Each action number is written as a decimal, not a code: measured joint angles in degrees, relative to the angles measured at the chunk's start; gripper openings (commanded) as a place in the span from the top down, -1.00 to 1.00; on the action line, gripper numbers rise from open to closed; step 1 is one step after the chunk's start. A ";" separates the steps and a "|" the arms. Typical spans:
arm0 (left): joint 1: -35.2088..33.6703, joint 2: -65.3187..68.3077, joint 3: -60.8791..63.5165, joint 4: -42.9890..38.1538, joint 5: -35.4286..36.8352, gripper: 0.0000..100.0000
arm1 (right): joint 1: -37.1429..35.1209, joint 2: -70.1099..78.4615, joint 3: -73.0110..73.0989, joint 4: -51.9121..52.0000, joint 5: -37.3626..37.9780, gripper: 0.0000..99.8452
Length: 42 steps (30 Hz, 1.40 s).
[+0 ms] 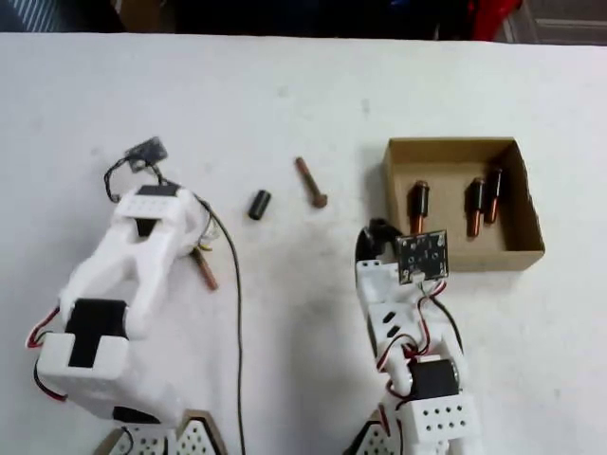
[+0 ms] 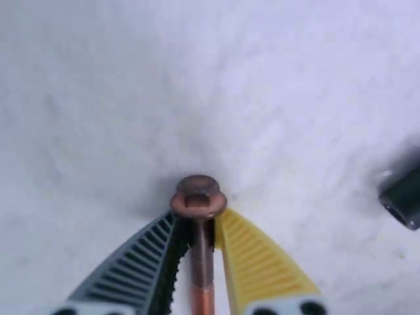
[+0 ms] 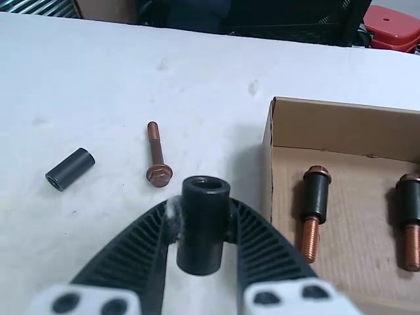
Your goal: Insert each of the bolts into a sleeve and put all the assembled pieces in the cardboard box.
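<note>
My left gripper (image 2: pixel 200 220) is shut on a copper bolt (image 2: pixel 199 197), gripping the shank just behind its hex head, low over the white table. From above, that bolt (image 1: pixel 204 268) sticks out beside the left arm. My right gripper (image 3: pixel 203 207) is shut on a black sleeve (image 3: pixel 203 223) held upright, bore up, next to the cardboard box (image 3: pixel 341 128). A loose bolt (image 1: pixel 310 182) and a loose sleeve (image 1: pixel 259 205) lie between the arms. Three assembled pieces (image 1: pixel 418 206) (image 1: pixel 474 206) (image 1: pixel 492 194) lie in the box (image 1: pixel 531 213).
A black cable (image 1: pixel 234 313) runs down the table beside the left arm. The table's far edge (image 1: pixel 285 36) borders dark clutter. Bare white table lies beyond the loose parts and to the left of the box.
</note>
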<state>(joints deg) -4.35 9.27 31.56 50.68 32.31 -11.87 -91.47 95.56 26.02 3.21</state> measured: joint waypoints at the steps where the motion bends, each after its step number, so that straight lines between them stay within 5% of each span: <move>1: 0.00 0.09 -0.26 0.62 -2.20 0.89 | 0.00 0.00 0.00 0.00 0.00 0.96; 17: -0.09 0.18 -0.62 2.29 -29.71 0.89 | 0.00 0.00 0.00 0.00 0.00 0.96; 31: 0.18 -3.25 0.18 7.91 -31.21 0.89 | -0.09 0.00 0.00 0.00 -0.26 0.96; 42: 1.49 1.58 -1.05 6.68 -31.12 0.95 | -8.00 0.00 0.88 -0.44 1.14 0.97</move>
<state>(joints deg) -2.86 10.86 30.51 57.36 1.19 -19.87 -91.47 96.44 25.58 4.35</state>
